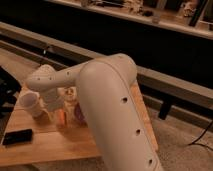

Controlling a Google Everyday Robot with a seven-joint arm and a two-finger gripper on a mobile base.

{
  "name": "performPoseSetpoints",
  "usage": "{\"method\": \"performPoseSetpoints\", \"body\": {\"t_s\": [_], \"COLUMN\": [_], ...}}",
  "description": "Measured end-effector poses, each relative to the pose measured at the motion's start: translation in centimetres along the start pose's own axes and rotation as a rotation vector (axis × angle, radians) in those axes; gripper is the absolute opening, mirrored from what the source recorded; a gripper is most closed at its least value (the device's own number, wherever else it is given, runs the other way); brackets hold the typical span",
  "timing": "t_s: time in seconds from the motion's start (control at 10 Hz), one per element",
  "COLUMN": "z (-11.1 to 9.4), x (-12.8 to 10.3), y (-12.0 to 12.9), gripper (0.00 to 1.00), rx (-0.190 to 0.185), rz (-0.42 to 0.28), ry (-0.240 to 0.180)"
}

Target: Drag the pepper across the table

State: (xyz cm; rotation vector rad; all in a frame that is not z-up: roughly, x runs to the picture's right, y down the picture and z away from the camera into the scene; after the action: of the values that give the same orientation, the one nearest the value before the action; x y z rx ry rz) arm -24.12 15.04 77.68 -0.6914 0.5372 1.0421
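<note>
Table (47,144) w/ gripper (54,107) just beside pepper (62,118).

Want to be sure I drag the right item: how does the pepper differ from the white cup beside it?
Colour: the pepper is orange, the white cup pale. Size: the pepper is a slim sliver, the cup far bulkier. Place: the pepper is right at the claw, which is low over the table between cup and purple bowl; the cup is nearer the table's end. Both are on the wooden table.
</note>
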Motion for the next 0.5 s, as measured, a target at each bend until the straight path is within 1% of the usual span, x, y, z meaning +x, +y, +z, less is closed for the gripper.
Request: {"method": "performPoseSetpoints", "body": {"t_s": [0.2, 0.4, 0.5], "z": [0.35, 0.84, 1.02], "x": [-0.13, -0.20, -0.20], "y": [-0.14, -0.17, -0.17], "gripper": [0.64, 0.50, 0.49], "rx": [0.002, 0.005, 0.006], "rz": [-0.001, -0.011, -0.013], "ry": [0.007, 0.016, 0.021]}}
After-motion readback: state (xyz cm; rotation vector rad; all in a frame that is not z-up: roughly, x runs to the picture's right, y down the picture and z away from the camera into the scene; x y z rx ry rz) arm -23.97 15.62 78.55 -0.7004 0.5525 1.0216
